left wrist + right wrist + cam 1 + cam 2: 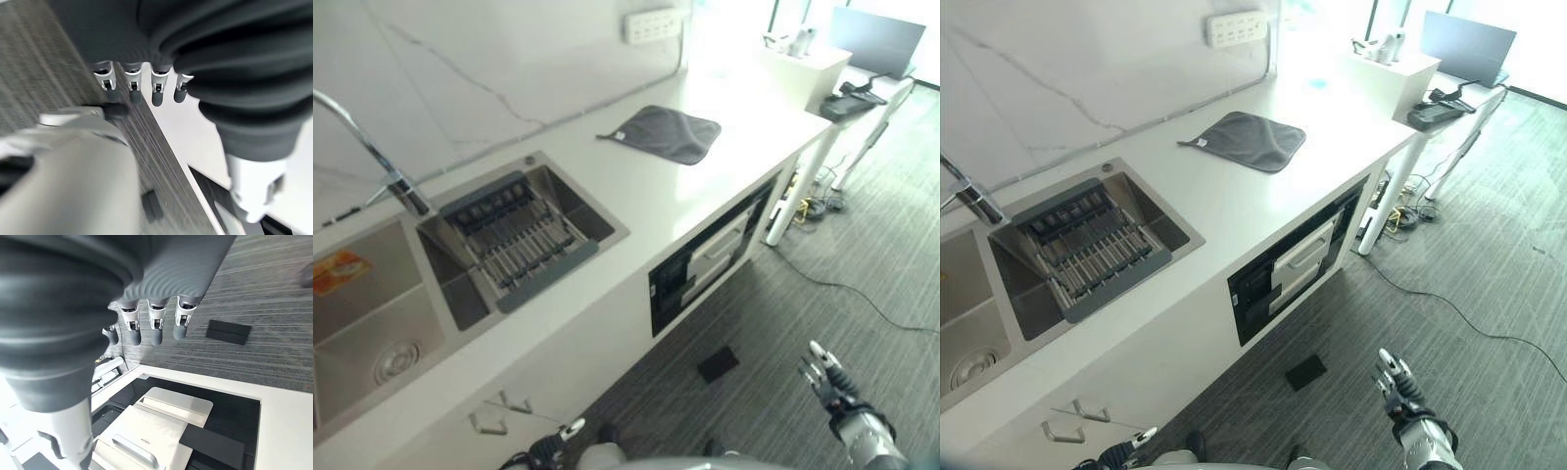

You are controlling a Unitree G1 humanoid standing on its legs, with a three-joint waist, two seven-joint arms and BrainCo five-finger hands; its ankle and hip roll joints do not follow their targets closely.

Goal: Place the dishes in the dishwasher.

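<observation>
Sink (372, 323): brushed metal, dull sheen. Rack (514, 235) inside it: metal bars in a grey plastic frame. Counter (636, 191): smooth, white, faintly glossy. Cloth (668, 131), upper centre: soft, matt grey. Dishwasher (710, 257) front: white panels in a glossy black surround. Floor (862, 245): ribbed grey carpet.

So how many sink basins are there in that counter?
2: one basin holding a drying rack, and another on its left, partly out of view.

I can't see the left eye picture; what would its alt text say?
A white kitchen counter holds a steel sink with a grey slatted rack set in it and a dark grey cloth lying flat. A black and white dishwasher sits below, and the robot's right hand hangs open over grey carpet.
</observation>
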